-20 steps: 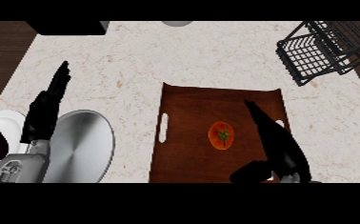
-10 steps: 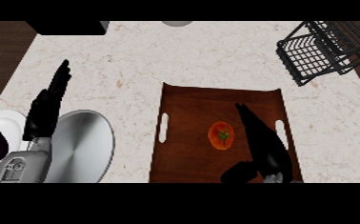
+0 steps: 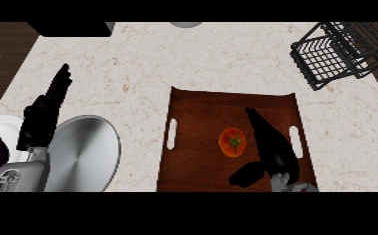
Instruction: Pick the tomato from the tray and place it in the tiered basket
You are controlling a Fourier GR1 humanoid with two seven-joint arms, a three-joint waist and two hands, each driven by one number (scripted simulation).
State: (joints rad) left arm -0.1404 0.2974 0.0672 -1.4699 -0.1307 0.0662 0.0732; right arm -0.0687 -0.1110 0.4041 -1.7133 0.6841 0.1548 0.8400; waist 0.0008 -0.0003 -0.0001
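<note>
A red tomato with a green stem lies near the middle of the brown wooden tray. My right hand hovers over the tray just right of the tomato, fingers straight and thumb spread toward the lower left, open and holding nothing. The black wire tiered basket stands at the counter's far right. At the left edge my left hand rests open, fingers pointing up.
A round grey metal lid or pan sits at the lower left beside my left forearm. A dark box and a grey round object lie along the counter's far edge. Bare marble counter stretches between tray and basket.
My right hand has slid leftward across the tray, closing in on the tomato's right side. The tomato has stayed put and my left hand has shifted slightly left.
</note>
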